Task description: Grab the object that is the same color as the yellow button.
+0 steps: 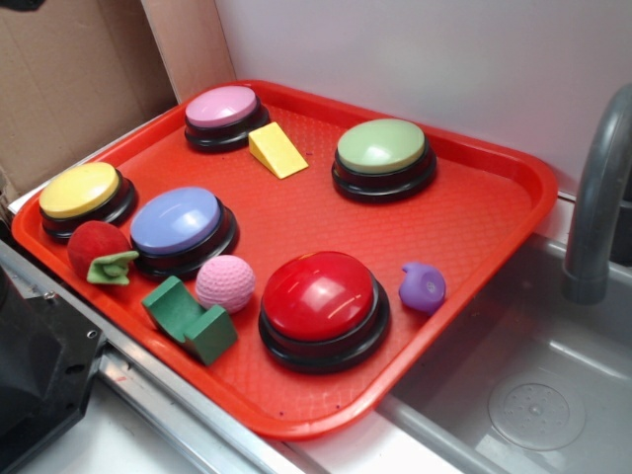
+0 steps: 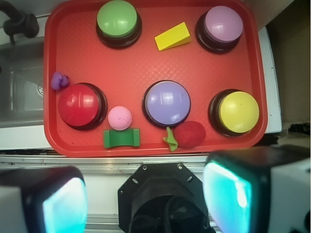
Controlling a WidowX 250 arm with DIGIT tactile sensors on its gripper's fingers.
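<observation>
Looking down from the wrist view, the tool was hanging well back from the red tray, its two pads spread wide at the bottom of the frame with nothing between them, so nothing was grabbed yet. The yellow wedge sat at the upper middle of that frame, on the tray's far side from the tool, between the green button to its left and the pink button to its right, clear of both as far as I could tell. Its long axis ran roughly left to right with a slight tilt, higher at the right end, so I'd guess closing across the short way would suit it. The yellow button it matched was at the right side, near the tray's right rim. Between the tool and the wedge stood the blue button, with a red strawberry toy just below and right of it, a pink ball and a green block further left, so the reach probably has to pass over those. In the exterior view the wedge lay in the upper middle with open tray floor on its lower side, which looked like decent room to come down. The tray's far rim was near, so overshooting seemed the risk.
</observation>
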